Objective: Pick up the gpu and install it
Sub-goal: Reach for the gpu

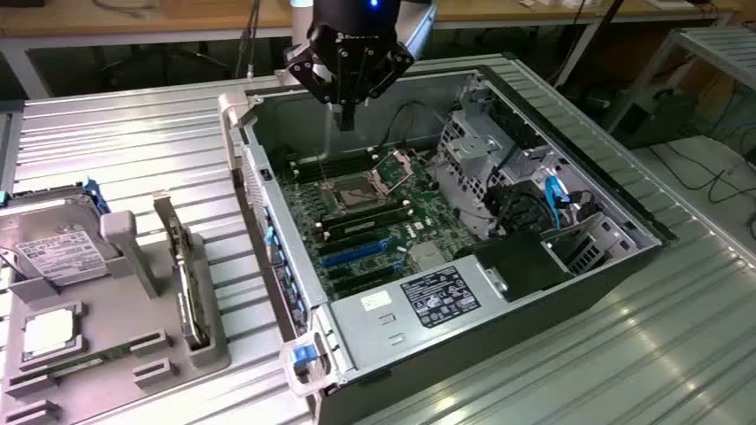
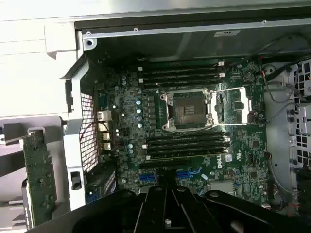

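Note:
The gpu (image 1: 180, 270) stands on edge in a grey holder (image 1: 201, 341) on the table, at the exterior view's left of the open computer case (image 1: 597, 266). In the wrist view the gpu (image 2: 39, 179) shows as a thin card outside the case wall. My gripper (image 1: 345, 117) hangs above the far end of the case, over the motherboard (image 1: 378, 221), fingers shut with nothing between them. Seen from the wrist, the gripper (image 2: 167, 216) points down at the motherboard (image 2: 126, 111) near the blue slots (image 2: 188, 173). The gpu is well apart from it.
A silver hard drive (image 1: 53, 243) with a white label, a processor (image 1: 50, 329) and a green memory stick (image 1: 77, 361) sit in the grey tray beside the gpu. Inside the case are the empty processor socket (image 1: 354, 190), a drive cage (image 1: 473, 159) and cables (image 1: 555, 199).

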`<move>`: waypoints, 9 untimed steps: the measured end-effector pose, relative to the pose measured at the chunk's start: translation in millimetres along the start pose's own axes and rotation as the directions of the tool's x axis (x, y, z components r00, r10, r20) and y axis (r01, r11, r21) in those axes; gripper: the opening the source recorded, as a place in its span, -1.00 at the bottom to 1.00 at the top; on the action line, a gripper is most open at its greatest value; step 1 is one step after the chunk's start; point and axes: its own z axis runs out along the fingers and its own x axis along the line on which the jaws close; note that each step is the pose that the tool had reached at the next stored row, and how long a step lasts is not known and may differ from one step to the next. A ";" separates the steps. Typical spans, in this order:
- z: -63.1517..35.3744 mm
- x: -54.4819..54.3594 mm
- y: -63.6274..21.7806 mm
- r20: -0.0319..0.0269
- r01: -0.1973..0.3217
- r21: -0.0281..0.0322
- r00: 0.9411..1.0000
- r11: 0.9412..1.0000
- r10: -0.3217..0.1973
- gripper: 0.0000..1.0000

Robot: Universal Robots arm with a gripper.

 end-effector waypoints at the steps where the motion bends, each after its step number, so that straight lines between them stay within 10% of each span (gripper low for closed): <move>1: 0.0 0.0 0.0 0.000 0.000 0.000 1.000 1.000 0.000 -0.79; 9: 0.1 3.7 -0.5 0.000 0.000 0.000 1.000 1.000 0.000 -0.79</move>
